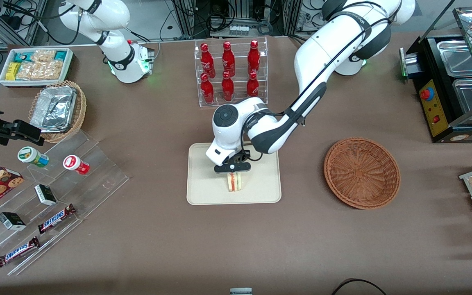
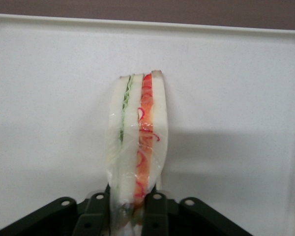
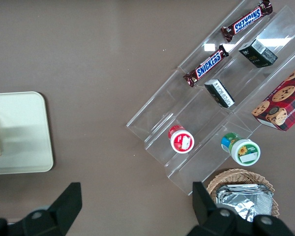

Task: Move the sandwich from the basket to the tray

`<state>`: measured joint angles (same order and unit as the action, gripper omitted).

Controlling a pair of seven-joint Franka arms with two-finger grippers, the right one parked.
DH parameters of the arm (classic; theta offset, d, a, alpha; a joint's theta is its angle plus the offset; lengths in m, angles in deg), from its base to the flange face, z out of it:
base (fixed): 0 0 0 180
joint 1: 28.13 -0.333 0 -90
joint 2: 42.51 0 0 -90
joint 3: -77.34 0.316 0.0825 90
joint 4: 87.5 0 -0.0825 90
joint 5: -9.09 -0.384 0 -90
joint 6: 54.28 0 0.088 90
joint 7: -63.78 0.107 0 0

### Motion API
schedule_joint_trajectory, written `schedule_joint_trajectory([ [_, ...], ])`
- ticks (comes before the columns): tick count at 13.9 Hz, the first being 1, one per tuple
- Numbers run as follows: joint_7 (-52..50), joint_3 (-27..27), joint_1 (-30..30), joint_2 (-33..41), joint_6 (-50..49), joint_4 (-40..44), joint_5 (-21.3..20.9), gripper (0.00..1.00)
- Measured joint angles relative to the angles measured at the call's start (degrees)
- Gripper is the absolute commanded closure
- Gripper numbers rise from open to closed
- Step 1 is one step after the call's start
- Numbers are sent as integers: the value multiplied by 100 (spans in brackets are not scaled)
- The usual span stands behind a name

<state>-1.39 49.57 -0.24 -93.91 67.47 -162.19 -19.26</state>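
My left gripper [image 1: 233, 173] is shut on the sandwich [image 1: 234, 182], a pale wedge with red, orange and green layers, wrapped in clear film. It holds the sandwich upright over the cream-white tray [image 1: 207, 192], in the part nearer the front camera. I cannot tell whether the sandwich touches the tray. In the left wrist view the gripper [image 2: 129, 212] pinches the sandwich [image 2: 137, 142] at its lower end, with the tray [image 2: 49, 98] beneath. The round reddish-brown wicker basket [image 1: 361, 173] stands empty beside the tray, toward the working arm's end of the table.
A clear rack of red bottles [image 1: 230, 71] stands farther from the front camera than the tray. A stepped acrylic shelf with snacks [image 1: 55, 192], a foil-lined basket [image 1: 57, 110] and a white snack bin [image 1: 35, 65] lie toward the parked arm's end. A black warmer [image 1: 457, 90] stands at the working arm's end.
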Motion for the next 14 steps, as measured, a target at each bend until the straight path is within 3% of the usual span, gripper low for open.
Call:
schedule_joint_trajectory([
  [6, -76, 1, -9, 286, -494, 228, -1, 1],
  [9, -307, 21, -142, 987, -1194, 354, 372, 1],
  [14, -309, 51, -977, 2358, -2596, 362, 892, 1],
])
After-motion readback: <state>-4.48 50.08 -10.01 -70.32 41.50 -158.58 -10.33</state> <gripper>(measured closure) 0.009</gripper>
